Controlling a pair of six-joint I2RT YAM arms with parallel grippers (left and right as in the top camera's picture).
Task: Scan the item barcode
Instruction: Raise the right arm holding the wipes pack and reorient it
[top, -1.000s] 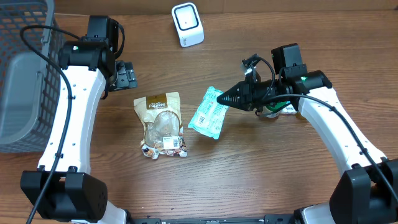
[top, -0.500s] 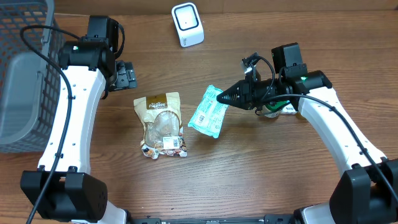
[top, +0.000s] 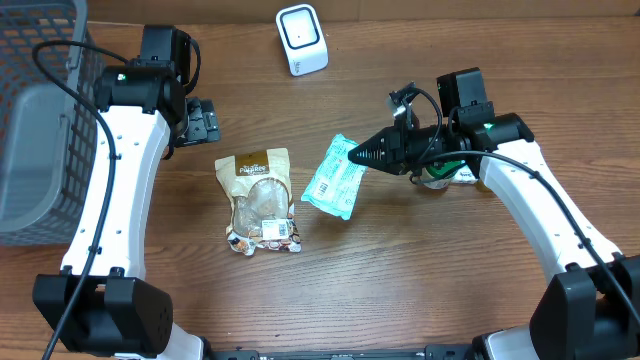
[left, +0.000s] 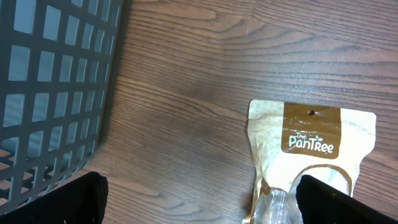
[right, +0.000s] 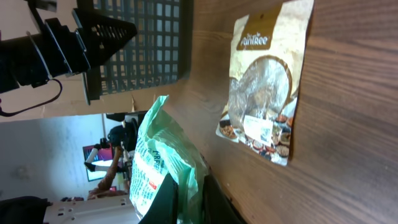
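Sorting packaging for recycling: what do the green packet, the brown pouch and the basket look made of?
Green packet: probably thin plastic film, glossy; it crinkles and catches light. Brown pouch: matte paper-look laminate with a clear window. Basket: dark grey moulded plastic grid, apparently rigid.

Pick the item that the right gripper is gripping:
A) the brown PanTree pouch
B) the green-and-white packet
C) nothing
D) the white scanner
B: the right gripper is shut on one end of the green-and-white packet, which also shows pinched between its fingers in the right wrist view. The brown PanTree pouch lies apart from it on the table.
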